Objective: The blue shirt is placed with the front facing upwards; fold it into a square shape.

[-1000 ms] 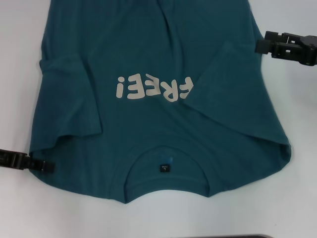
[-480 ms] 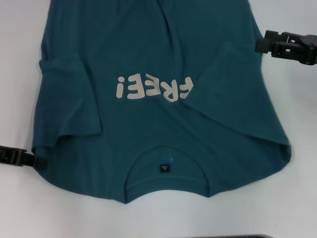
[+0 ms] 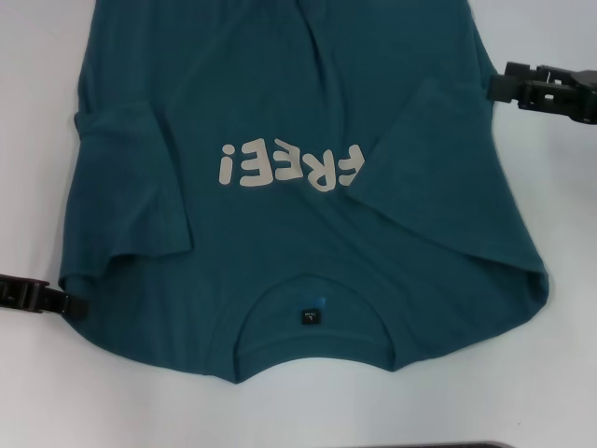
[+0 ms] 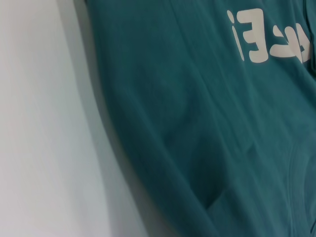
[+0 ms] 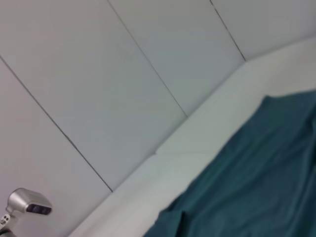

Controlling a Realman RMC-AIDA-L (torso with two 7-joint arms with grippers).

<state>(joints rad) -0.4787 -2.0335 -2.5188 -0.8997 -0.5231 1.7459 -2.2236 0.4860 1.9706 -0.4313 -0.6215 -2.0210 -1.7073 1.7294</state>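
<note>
The blue shirt (image 3: 308, 168) lies front up across the middle of the white counter (image 3: 37, 112), its collar (image 3: 312, 322) toward the lower edge of the frame and both sleeves folded inward over the chest. The left hand (image 3: 70, 305) sits at lower left, touching the shirt's shoulder edge; the right hand (image 3: 499, 86) hangs at upper right beside the shirt's side. Whether the left hand is spread or pressed together cannot be told; the right hand is spread open.
</note>
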